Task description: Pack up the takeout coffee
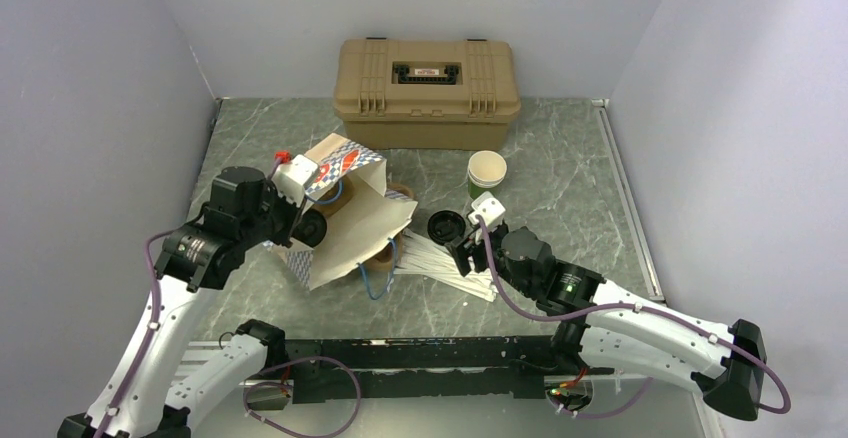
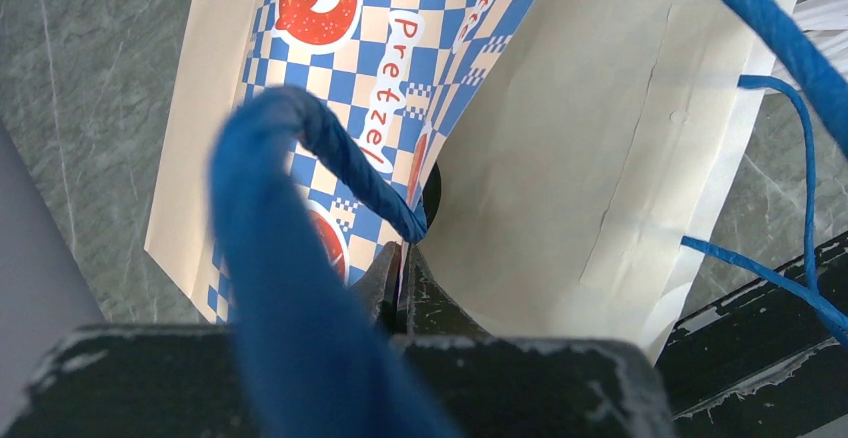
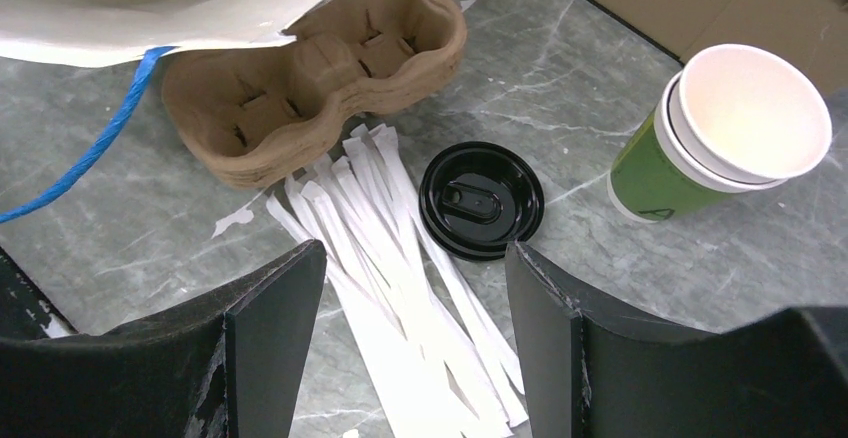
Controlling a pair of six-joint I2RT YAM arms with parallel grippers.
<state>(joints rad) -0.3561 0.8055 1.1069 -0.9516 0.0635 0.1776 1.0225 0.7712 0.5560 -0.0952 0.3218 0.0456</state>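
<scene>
1. Two items overlap centre-left in the top view: the takeout coffee (image 1: pixel 313 228) sits in the mouth of the pretzel bag (image 1: pixel 360 230), black lid showing.
2. Left wrist view: the left gripper (image 2: pixel 402 263) pinches the bag rim beside the blue handle (image 2: pixel 290 258), apparently propping the mouth open.
3. Right wrist view: the right gripper (image 3: pixel 410 256) gapes wide and empty, above the loose lid (image 3: pixel 481 199).

Even, soft overhead light; blurred blue handle (image 2: pixel 290 288) up close.

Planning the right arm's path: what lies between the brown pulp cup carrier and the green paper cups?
A loose round black plastic lid; the right wrist view shows it.
</scene>
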